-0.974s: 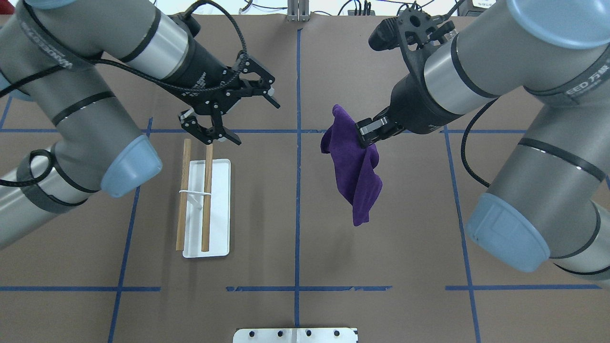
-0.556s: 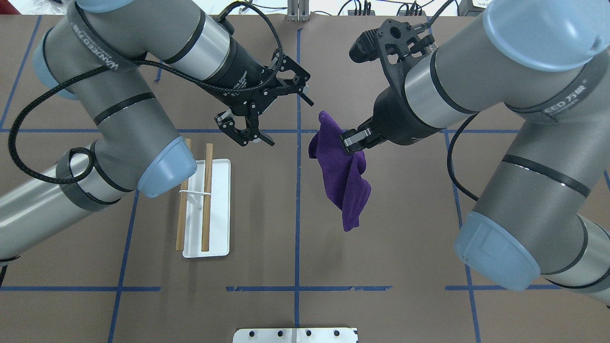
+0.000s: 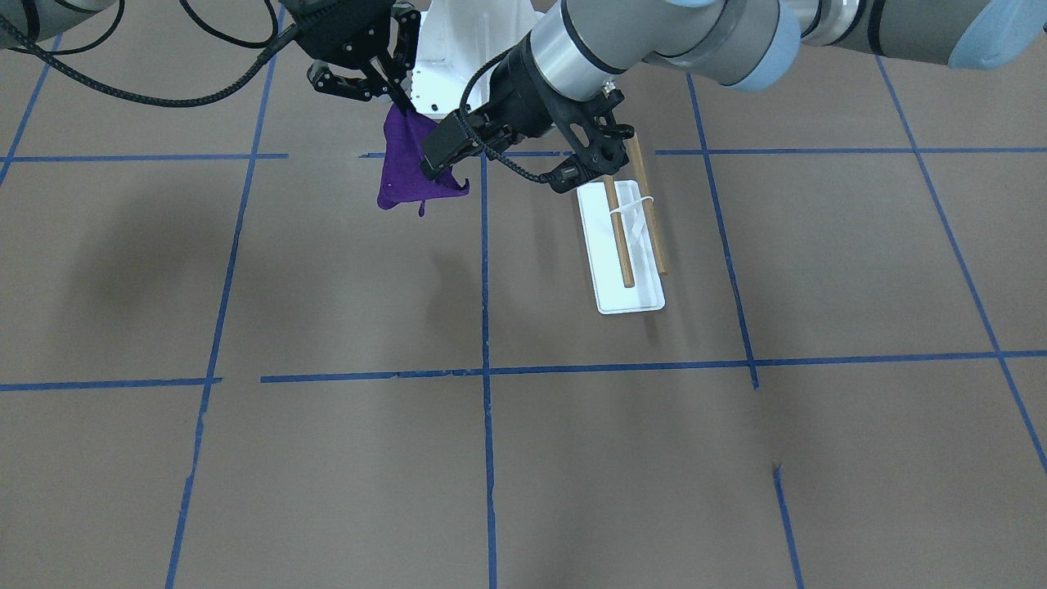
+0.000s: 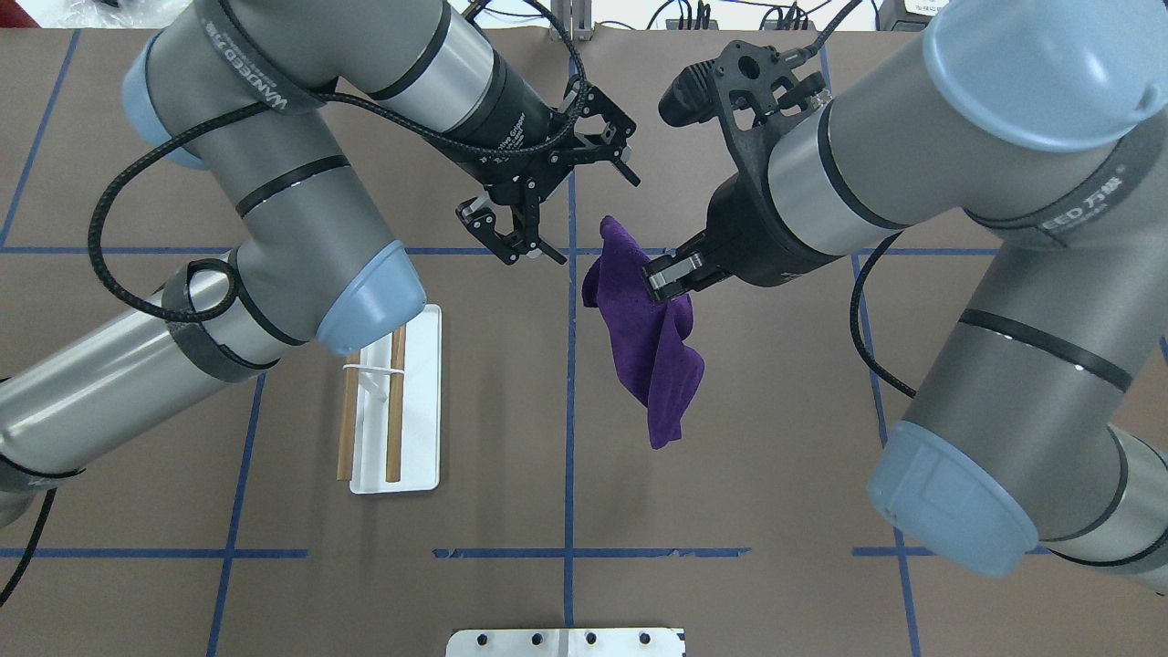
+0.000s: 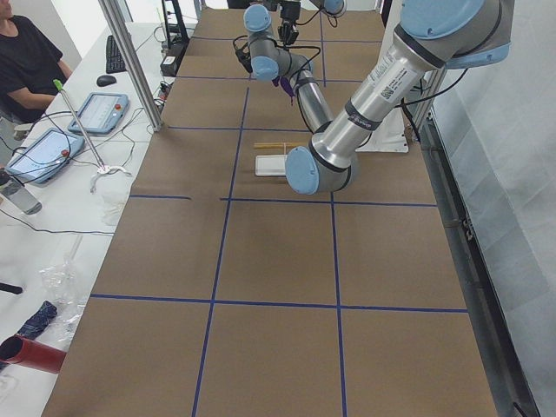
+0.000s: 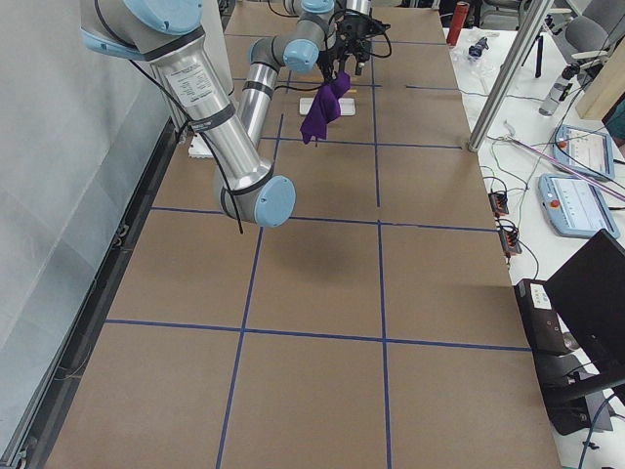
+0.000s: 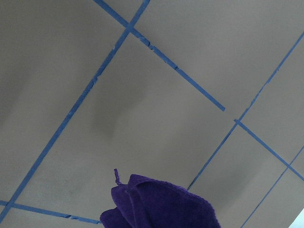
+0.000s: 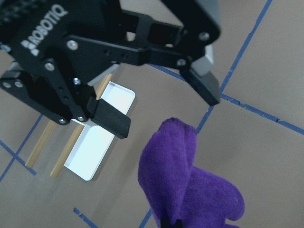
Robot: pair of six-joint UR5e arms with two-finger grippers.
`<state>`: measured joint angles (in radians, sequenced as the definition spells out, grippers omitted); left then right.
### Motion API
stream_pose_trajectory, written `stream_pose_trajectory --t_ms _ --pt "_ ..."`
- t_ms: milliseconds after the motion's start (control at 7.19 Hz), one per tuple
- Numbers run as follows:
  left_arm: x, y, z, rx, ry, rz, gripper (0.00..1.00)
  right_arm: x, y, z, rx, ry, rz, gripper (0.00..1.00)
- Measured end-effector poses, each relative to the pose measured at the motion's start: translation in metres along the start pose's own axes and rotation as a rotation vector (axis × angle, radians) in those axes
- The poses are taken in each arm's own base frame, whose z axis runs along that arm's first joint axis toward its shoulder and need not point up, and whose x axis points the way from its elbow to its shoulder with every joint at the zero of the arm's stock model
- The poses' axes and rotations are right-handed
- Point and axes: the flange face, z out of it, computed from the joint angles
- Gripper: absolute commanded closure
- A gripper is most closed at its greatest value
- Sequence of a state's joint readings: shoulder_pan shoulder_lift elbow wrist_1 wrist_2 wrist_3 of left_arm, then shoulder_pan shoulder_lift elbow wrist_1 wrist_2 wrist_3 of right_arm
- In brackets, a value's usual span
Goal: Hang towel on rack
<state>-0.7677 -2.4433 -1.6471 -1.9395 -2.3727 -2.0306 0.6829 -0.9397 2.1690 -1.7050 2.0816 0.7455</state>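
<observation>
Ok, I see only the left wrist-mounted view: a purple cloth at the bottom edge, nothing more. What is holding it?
Observer: The right gripper is shut on the towel, which hangs in the air.
Operator: Is my left gripper open?
Observer: Yes, the left gripper is open, close to the towel's upper end.
Operator: And where is the rack?
Observer: The rack stands to the robot's left of the towel, with nothing on it.
</observation>
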Motion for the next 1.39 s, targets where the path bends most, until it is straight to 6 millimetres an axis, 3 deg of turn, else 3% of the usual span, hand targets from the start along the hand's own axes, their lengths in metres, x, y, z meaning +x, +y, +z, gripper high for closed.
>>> stream_pose_trajectory --t_ms 139,278,417,974,1113,1391 --pt "0.002 0.001 0.006 -0.004 -0.001 0.002 0.35 -0.003 0.000 -0.001 0.004 -0.002 -0.005 1.00" --pt "0.000 0.002 0.012 -0.009 0.002 0.010 0.73 -0.004 0.001 -0.002 0.007 -0.004 -0.008 1.00" --pt "-0.002 0.003 0.018 -0.007 0.006 0.014 1.00 -0.005 0.001 -0.004 0.010 -0.006 -0.009 1.00" --pt "-0.011 0.001 0.024 -0.006 -0.001 0.017 1.00 -0.003 0.004 -0.004 0.008 -0.005 -0.010 1.00" --pt "-0.015 -0.001 0.024 -0.004 -0.003 0.016 1.00 -0.002 0.004 -0.005 0.009 -0.004 -0.010 0.04" --pt "-0.019 0.000 0.019 -0.004 0.003 0.021 1.00 0.001 0.004 -0.008 0.038 0.022 -0.010 0.00"
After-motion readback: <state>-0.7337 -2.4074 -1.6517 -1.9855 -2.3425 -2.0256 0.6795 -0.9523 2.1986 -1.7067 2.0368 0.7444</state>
